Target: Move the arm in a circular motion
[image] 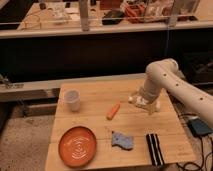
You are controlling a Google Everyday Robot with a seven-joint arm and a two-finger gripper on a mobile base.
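The thick cream-white arm (175,85) comes in from the right edge, bends at a rounded elbow (161,71) and points down to the wooden table (100,120). Its small pale gripper (145,102) hangs just above the table's right middle, to the right of an orange carrot (113,111). It holds nothing that I can see.
A white cup (73,100) stands at the table's left. An orange plate (77,145) lies at the front left. A blue cloth (122,141) and a black-and-white striped item (154,148) lie at the front. A counter with clutter runs behind. A dark device (199,127) sits right of the table.
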